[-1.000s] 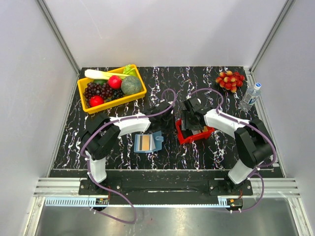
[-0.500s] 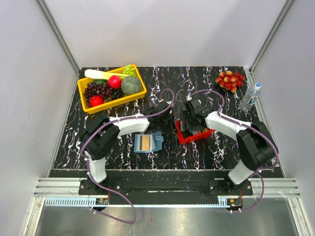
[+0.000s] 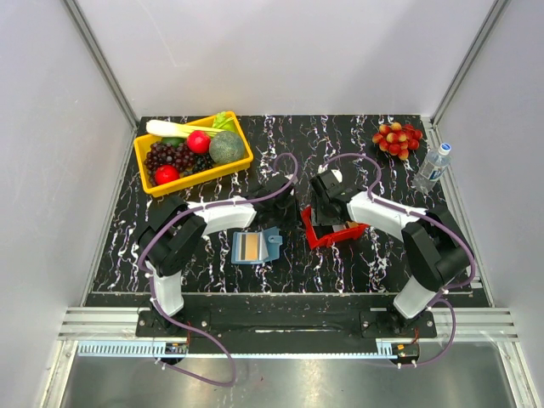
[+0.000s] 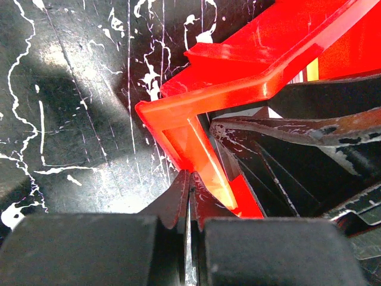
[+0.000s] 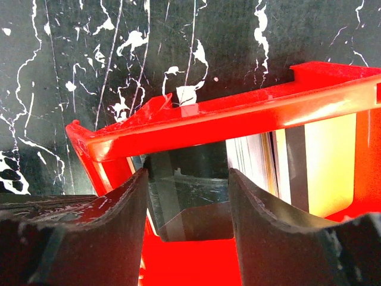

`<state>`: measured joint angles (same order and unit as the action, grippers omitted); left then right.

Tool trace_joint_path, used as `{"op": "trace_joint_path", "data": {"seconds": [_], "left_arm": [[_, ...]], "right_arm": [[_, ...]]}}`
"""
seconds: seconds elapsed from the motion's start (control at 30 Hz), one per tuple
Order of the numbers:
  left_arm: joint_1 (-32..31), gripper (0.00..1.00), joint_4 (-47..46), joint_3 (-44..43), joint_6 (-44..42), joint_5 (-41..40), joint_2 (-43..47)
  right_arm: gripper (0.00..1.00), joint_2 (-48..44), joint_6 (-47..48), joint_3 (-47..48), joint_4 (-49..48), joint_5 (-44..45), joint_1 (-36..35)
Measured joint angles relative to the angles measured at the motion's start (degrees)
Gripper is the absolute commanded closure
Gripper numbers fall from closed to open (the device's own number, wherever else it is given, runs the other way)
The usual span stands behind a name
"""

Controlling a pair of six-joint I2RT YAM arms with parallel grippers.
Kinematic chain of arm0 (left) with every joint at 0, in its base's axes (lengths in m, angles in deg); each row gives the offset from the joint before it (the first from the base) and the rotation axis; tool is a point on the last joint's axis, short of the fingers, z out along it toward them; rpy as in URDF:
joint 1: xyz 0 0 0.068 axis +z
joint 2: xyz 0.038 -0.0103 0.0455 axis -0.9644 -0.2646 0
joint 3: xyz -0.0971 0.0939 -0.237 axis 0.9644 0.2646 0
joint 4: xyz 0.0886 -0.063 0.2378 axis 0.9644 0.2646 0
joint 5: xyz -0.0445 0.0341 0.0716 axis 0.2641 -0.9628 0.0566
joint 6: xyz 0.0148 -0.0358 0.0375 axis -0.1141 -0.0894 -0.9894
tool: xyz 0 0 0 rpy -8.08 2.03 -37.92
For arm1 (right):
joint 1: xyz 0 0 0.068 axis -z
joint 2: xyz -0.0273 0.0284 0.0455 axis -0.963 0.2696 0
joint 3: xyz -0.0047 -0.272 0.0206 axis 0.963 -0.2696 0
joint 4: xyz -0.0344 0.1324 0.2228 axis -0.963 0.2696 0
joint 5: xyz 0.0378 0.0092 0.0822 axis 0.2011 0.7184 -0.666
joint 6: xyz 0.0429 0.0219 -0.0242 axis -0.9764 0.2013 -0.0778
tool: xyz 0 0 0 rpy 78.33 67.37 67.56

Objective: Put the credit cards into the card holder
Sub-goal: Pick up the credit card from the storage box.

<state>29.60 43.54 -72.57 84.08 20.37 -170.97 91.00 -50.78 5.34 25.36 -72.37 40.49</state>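
Right gripper [image 5: 187, 182] is sitting inside the red tray [image 5: 238, 113], fingers apart and straddling a dark grey card [image 5: 189, 208] that's standing on edge. The card is spanning the whole gap, so I can't tell if they're pinching it yet. Other credit cards [image 5: 309, 161] are standing stacked just right of it. Left gripper [image 4: 189, 187], tips together, is pressing the tray's corner wall, probably bracing it. Card holder [image 3: 270, 245] is lying open left of the tray, nearer the left arm, with a tan card [image 3: 248, 246] showing in it. The lift is needing to clear the tray wall, then go left.

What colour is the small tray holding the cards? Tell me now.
Bright red. The tray shows best in the right wrist view, with the cards standing inside it.
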Motion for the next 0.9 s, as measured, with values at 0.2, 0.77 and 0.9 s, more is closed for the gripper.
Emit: {"op": "trace_joint_path", "data": {"seconds": [0.2, 0.77, 0.9], "left_arm": [[0.1, 1.00, -0.6, 0.3, 0.1, 0.1, 0.1], [0.2, 1.00, -0.8, 0.4, 0.1, 0.1, 0.1], [0.3, 1.00, -0.4, 0.4, 0.0, 0.1, 0.3]], "right_arm": [[0.74, 0.0, -0.3, 0.0, -0.1, 0.3, -0.1], [1.00, -2.6, -0.2, -2.0, -0.7, -0.8, -0.1], [1.00, -5.2, 0.6, -3.2, 1.2, -0.6, 0.5]]}}
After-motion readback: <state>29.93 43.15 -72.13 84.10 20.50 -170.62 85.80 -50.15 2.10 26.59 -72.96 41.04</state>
